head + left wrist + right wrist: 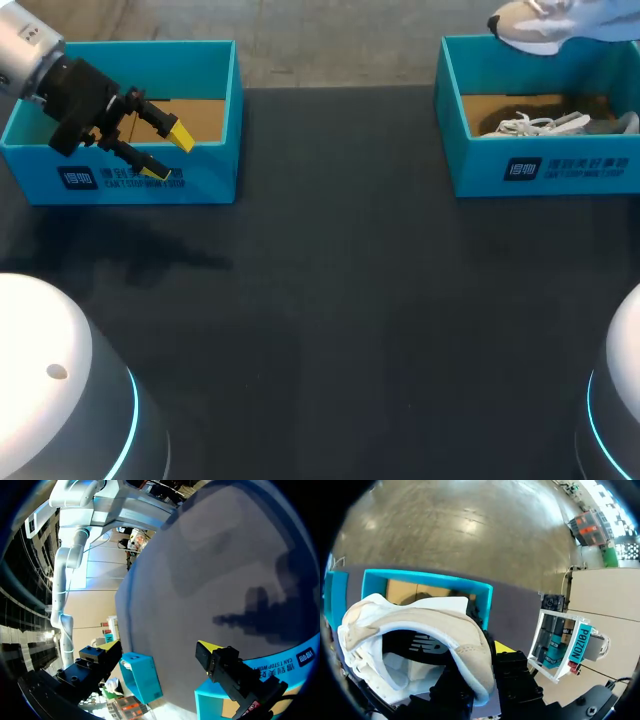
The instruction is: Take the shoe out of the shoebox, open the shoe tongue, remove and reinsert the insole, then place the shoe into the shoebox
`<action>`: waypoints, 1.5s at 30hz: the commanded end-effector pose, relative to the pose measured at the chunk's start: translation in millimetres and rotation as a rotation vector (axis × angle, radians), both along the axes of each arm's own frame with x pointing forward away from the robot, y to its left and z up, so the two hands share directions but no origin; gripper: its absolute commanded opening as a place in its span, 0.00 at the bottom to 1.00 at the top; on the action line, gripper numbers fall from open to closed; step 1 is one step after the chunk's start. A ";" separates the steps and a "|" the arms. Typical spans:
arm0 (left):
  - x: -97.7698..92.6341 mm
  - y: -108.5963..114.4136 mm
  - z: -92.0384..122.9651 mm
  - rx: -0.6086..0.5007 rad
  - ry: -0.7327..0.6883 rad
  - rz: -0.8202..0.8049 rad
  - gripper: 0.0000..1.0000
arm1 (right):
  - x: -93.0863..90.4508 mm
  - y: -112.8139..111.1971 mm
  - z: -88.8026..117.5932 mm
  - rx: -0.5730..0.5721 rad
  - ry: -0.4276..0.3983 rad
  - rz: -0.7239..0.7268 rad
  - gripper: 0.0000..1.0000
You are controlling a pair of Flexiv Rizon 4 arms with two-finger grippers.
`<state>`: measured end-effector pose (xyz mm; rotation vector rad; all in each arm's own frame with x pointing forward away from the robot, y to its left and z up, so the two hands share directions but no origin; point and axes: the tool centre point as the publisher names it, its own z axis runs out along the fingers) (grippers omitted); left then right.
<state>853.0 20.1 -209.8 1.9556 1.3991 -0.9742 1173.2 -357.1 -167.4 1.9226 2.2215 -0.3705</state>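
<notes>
A beige and white shoe (415,630) hangs in the air, and my right gripper (487,662) is shut on its heel collar. In the head view this shoe (545,25) shows at the far edge, above the right teal shoebox (545,165). The same shoebox (427,580) lies below the lifted shoe in the right wrist view. A second shoe with white laces (545,125) lies inside that box. My left gripper (167,153) stands open over the front wall of the left teal shoebox (205,185), holding nothing. Both of its yellow-tipped fingers (212,655) show in the left wrist view.
The dark table (330,320) stretches between the two boxes. The left shoebox's brown cardboard floor (205,115) is bare where it shows. In the left wrist view the right shoebox (142,677) is seen far across the table.
</notes>
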 end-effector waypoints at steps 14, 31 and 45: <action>-0.1 -0.3 -0.1 0.002 -0.002 0.000 1.00 | -2.4 4.5 2.8 -0.055 0.051 0.039 0.00; -0.1 -0.3 -0.1 0.002 -0.002 0.000 1.00 | -12.1 3.1 -3.8 -0.037 0.010 -0.086 0.00; -0.1 -0.3 -0.1 0.002 -0.002 0.000 1.00 | -26.0 4.5 -18.8 -0.048 -0.040 -0.211 0.00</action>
